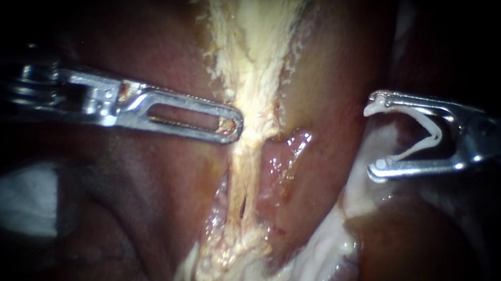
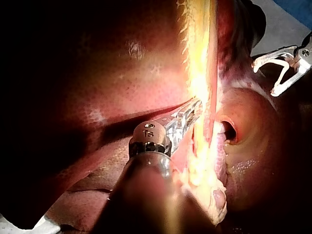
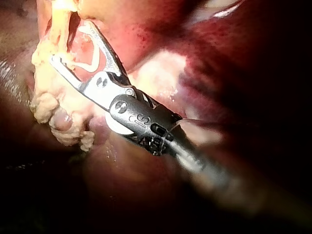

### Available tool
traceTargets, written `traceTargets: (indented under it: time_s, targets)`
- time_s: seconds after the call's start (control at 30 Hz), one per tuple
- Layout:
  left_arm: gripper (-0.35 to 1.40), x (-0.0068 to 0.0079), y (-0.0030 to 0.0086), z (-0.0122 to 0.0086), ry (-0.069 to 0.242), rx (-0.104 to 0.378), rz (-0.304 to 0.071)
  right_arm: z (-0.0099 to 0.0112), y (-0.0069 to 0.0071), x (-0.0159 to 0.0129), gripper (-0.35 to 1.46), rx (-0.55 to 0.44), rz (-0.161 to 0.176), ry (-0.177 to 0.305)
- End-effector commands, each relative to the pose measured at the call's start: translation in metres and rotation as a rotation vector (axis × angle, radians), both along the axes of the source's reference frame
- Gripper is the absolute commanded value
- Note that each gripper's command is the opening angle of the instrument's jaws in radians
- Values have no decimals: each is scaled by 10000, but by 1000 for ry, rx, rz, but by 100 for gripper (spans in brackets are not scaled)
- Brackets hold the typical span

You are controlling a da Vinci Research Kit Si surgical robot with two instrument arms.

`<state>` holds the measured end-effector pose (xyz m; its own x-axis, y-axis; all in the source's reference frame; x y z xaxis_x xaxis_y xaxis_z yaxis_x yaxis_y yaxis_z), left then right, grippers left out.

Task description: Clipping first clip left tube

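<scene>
We are lining up, not yet clipping. Our right instrument (image 1: 375,136) is carrying an open white clip (image 1: 436,134) between widely spread jaws, well apart from the pale strand (image 1: 242,169) that we take for the left tube. Our left instrument (image 1: 229,125) is pinching that strand's edge with closed jaws. Next, we judge, the clip's mouth must straddle the strand squarely. The left wrist view is showing those jaws edge-on and pressed together, while the endoscope view is showing only one flat side.

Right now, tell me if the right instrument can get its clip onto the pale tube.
Probably yes. The right instrument, its jaws holding an open clip, faces the pale tube with only bare tissue between them; the left instrument sits on the tube's far side.
</scene>
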<state>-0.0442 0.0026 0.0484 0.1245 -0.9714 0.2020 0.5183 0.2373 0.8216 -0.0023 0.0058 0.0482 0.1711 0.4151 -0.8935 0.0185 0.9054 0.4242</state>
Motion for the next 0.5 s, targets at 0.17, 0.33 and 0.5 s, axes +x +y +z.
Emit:
traceTargets:
  time_s: [0.17, 0.33, 0.5]
  targets:
    - [-35, 2, 0, -2, -3, 0, 0, 0, -1, 0, 60, -1, 0, 1]
    - [-35, 13, 5, -20, -20, 6, 1, 2, -8, 1, 60, -11, -2, 1]
    - [-35, 23, 8, -43, -19, 4, -16, 4, -13, 6, 60, 2, 4, 2]
